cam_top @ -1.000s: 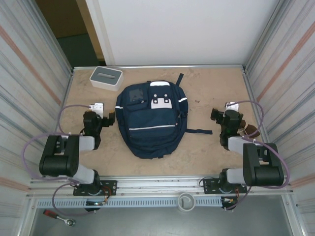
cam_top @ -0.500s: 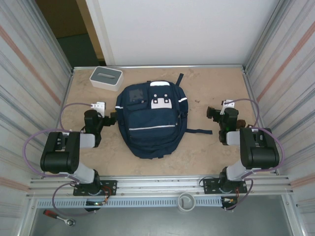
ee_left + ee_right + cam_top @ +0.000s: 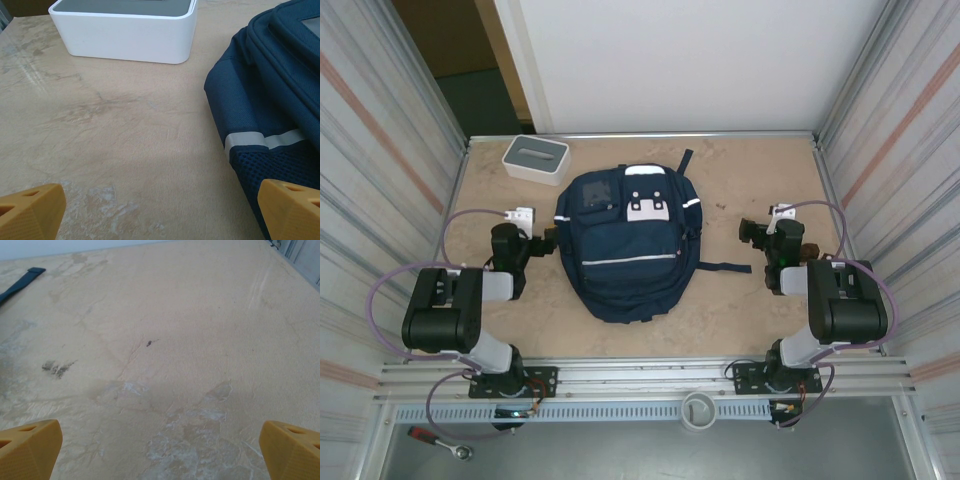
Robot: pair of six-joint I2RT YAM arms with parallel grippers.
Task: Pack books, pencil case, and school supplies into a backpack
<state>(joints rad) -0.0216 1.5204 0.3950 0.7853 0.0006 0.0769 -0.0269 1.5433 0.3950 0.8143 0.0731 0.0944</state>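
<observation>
Lying flat in the middle of the bench (image 3: 750, 170), the navy backpack (image 3: 628, 245) faces up between the two arms, its top end toward the far wall. The left gripper (image 3: 544, 238) sits low just beside the backpack's left flank, jaws spread wide and empty. In the left wrist view its yellow fingertips (image 3: 30, 210) frame bare bench, with the bag's side and a grey reflective strip (image 3: 262, 141) at right. A white box with a grey top (image 3: 535, 157) stands at the far left corner. The right gripper (image 3: 752, 232) is to the bag's right, clear of the fabric, likewise wide open and holding nothing. Its wrist view shows stained bench and a dark strap end (image 3: 20, 282).
</observation>
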